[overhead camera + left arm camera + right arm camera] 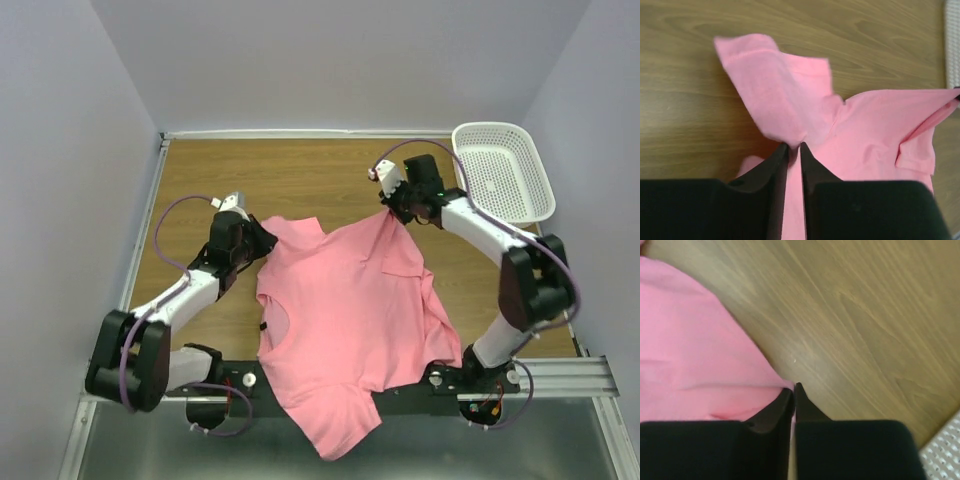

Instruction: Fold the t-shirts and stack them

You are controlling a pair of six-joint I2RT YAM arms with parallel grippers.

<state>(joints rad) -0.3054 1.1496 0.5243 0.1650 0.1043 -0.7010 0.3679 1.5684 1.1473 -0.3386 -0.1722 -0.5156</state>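
Observation:
One salmon-pink t-shirt (pixel 345 320) lies spread over the wooden table and hangs over the near edge between the arm bases. My left gripper (pixel 262 240) is starting to open at the shirt's far left corner; in the left wrist view (pixel 794 146) cloth runs between the black fingers and a flap of the shirt (pixel 770 90) stands up beyond them. My right gripper (pixel 393 213) is shut on the shirt's far right corner, pulled taut; in the right wrist view (pixel 793 386) the pink edge (pixel 690 360) is pinched at the fingertips.
A white plastic mesh basket (pixel 503 170) stands at the table's far right; its corner shows in the right wrist view (pixel 945 452). Bare wooden table (pixel 300 175) lies beyond the shirt. Grey walls enclose the table on three sides.

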